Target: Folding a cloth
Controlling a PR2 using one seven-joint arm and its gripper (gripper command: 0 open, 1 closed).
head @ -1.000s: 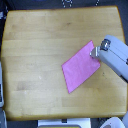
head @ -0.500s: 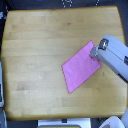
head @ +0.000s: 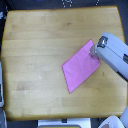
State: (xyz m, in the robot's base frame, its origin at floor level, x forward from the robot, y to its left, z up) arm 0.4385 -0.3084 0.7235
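A: Start at the near edge of the table, the bottom of the exterior view. What lies there?

B: Bare wood, mostly. Going farther in, the first task thing is the cloth, a plain pink-magenta rectangle lying flat on the tabletop, toward the exterior view's right of the table's middle. It sits turned like a diamond: its lowest corner points to the near edge, its top corner to the far right.

A: Which way does its long axis run?

B: On a diagonal, from that near corner up toward the exterior view's right. The far end of the axis finishes right at the gripper.

A: So the gripper sits where, relative to the cloth?

B: At the cloth's upper right corner, over it or touching it; the single arm comes in from the exterior view's right. The rest of the cloth stretches away from the gripper, down and to the exterior view's left. A fold would, I judge, carry that corner along the diagonal toward the opposite corner.

A: Is it pinching the fabric?

B: I cannot tell. The fingertips are too small and blurred to show whether they are parted or clamped on the corner.

A: Any brand, label or writing?

B: None that I can read, on cloth, arm or table. Beyond the gripper, only bare wood up to the far edge.
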